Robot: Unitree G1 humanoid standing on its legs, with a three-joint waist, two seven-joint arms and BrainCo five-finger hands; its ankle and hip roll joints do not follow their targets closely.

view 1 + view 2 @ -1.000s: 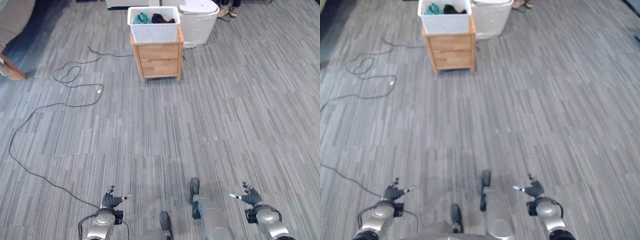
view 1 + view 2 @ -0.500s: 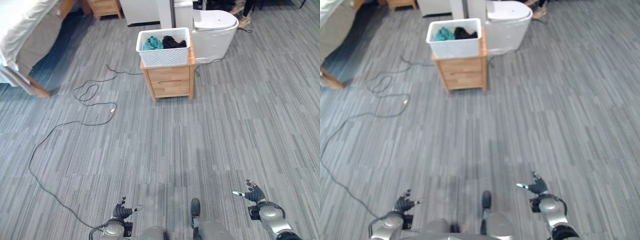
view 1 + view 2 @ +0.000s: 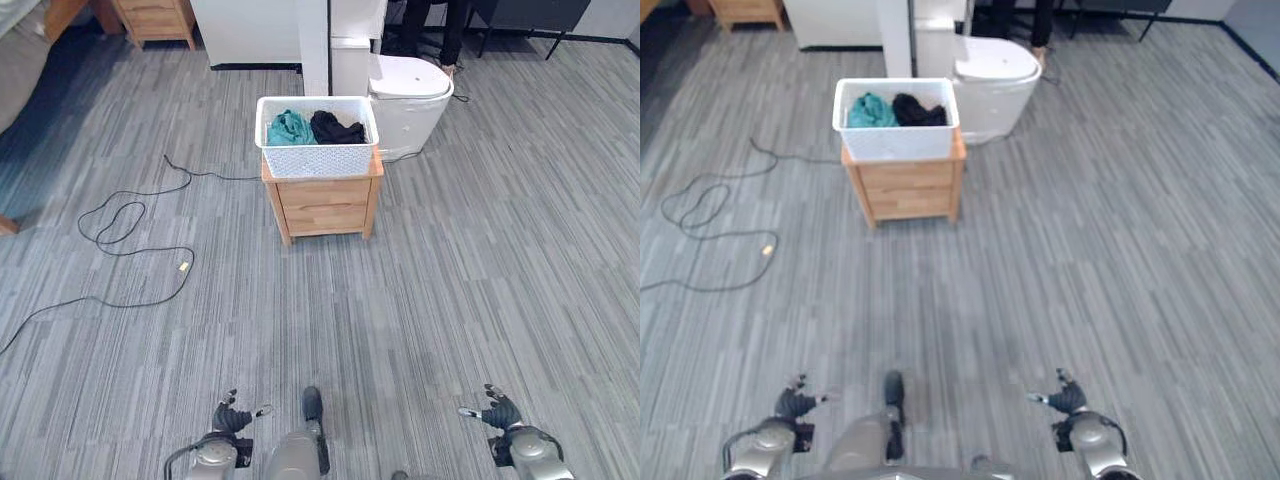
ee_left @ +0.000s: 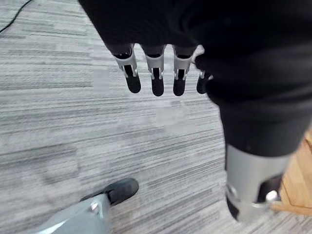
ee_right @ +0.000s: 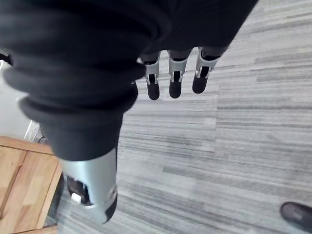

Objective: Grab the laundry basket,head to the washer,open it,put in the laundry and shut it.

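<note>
Atop a boxy wooden cabinet (image 3: 322,205) — white perforated laundry basket (image 3: 317,157), crumpled clothes (image 3: 313,128)

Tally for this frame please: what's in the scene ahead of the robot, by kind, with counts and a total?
Laundry basket: 1
Clothes in the basket: 2, teal and black
Wooden nightstand under the basket: 1
White toilet behind it: 1
Loose cable on the floor: 1
Person standing at the back: 1
Total: 7
</note>
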